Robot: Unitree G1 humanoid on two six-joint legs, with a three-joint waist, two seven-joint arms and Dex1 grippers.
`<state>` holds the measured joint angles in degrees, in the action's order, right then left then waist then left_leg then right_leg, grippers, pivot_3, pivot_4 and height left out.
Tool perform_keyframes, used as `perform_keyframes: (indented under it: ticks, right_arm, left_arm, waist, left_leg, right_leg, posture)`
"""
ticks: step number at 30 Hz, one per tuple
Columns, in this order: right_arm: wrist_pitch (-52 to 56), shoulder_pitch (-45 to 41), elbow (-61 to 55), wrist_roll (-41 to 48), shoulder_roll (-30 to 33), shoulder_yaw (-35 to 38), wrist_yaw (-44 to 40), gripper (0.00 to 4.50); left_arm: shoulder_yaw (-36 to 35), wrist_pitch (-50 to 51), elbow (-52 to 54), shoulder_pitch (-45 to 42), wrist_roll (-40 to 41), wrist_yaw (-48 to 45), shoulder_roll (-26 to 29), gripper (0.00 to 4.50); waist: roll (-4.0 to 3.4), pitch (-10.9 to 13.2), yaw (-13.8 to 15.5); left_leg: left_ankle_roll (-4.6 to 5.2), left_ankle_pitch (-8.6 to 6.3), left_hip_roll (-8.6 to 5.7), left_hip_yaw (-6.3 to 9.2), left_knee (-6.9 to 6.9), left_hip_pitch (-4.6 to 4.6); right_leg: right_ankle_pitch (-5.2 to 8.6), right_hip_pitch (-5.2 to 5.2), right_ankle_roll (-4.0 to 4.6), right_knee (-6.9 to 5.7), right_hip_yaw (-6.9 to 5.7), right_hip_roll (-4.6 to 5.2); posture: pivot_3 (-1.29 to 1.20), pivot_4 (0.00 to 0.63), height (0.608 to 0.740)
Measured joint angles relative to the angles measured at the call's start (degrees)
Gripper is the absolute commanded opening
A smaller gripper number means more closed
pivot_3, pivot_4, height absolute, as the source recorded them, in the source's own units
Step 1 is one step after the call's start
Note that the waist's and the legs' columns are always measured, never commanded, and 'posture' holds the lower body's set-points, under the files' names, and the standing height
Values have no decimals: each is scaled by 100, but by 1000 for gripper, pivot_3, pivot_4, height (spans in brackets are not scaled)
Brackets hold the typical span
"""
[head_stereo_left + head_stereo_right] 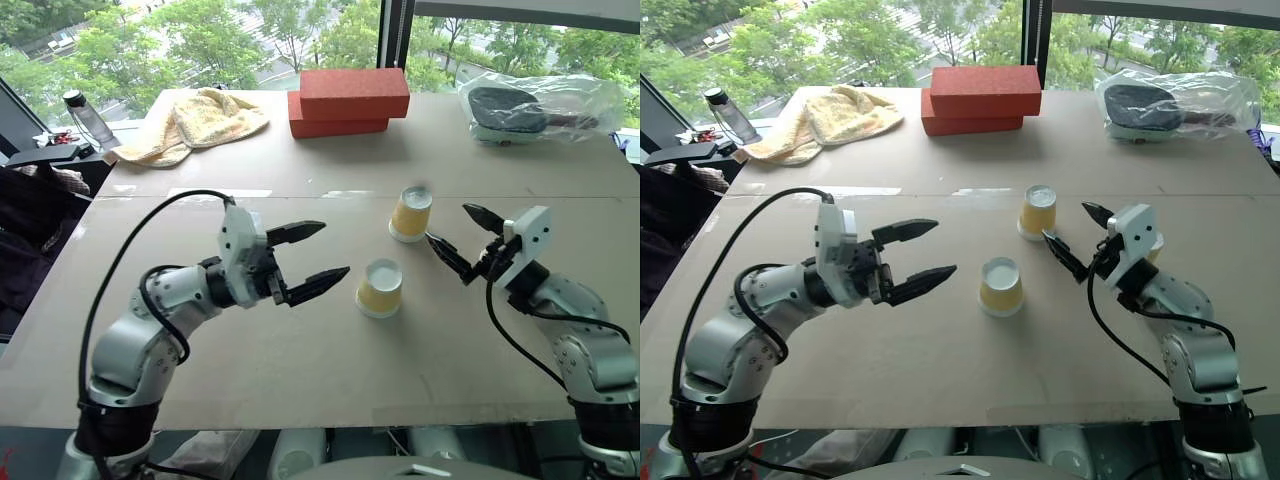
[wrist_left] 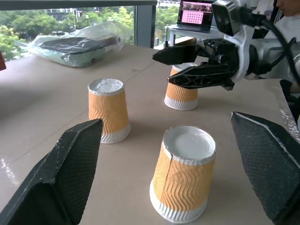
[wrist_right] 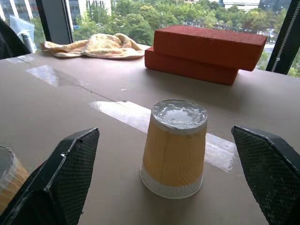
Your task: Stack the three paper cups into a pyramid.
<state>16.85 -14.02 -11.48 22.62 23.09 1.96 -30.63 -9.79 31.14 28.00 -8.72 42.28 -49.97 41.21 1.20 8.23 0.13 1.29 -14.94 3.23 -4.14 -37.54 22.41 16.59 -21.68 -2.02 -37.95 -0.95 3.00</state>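
Black, mesh-textured fingers (image 2: 61,173) of the left gripper (image 1: 307,257) stand spread wide and hold nothing; they point toward the near yellow-orange ribbed paper cup (image 1: 380,288), which stands upside down on its white rim just right of them. The right gripper (image 1: 460,240) is likewise spread wide and empty, its fingers (image 3: 56,178) framing the far yellow-orange paper cup (image 1: 411,214), also inverted, without touching it. My reading is that each arm is lined up on one cup so the two can be drawn together as the base of the pyramid, which is not yet begun: these cups stand near each other but apart, on the brown cardboard-covered table (image 1: 250,360).

The left wrist view adds what the head views barely give: a third yellow-orange paper cup (image 2: 180,91), inverted too, standing beyond the right gripper on the table's right side; from the right eye view it is little more than a sliver at the wrist. The right wrist view shows the far cup centred between its fingers, with two stacked red bricks (image 3: 206,51) and a crumpled yellow towel (image 3: 93,47) at the far edge. From the head views a plastic-wrapped dark paddle (image 1: 535,105) lies at far right.
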Motion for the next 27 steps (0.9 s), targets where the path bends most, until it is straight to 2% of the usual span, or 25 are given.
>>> perform_keyframes:
  ticks: [4,10,22,25,27]
  right_arm:
    - [-169,-805,1166,-277,-345,-167,-16,4500]
    - [-350,-1407,2215,-413,-689,-184,-56,4500]
    - [-763,-1737,2860,-548,-958,-208,-382,4500]
    - [-851,-1738,2939,-566,-1020,-206,-411,3743]
    - [-884,-1738,2987,-579,-1030,-201,-421,2823]
  left_arm:
    - [-352,501,8,-264,305,178,372,4458]
    - [-539,832,117,-449,613,288,553,4458]
    - [-321,959,247,-626,729,247,575,4458]
    - [-313,959,247,-693,726,224,596,4500]
    - [-309,959,246,-693,726,208,602,4500]
  waist:
    - [0,4,7]
    - [-2,7,-58]
    - [-4,8,-92]
    - [-4,8,-93]
    - [-4,9,-93]
  left_leg:
    - [-2,1,0,2,0,13]
    - [-3,1,2,1,4,22]
    - [-5,2,3,-2,7,22]
    - [-5,2,3,-3,8,22]
    - [-5,2,3,-4,8,22]
  right_leg:
    - [2,-8,-4,2,-1,0]
    - [4,-18,-6,2,1,2]
    - [3,-23,-7,-1,5,2]
    - [3,-23,-7,-1,5,3]
    - [3,-23,-7,-2,6,3]
  posture:
    - [0,150,730]
    - [0,150,730]
    - [0,150,730]
    - [0,150,730]
    - [0,150,730]
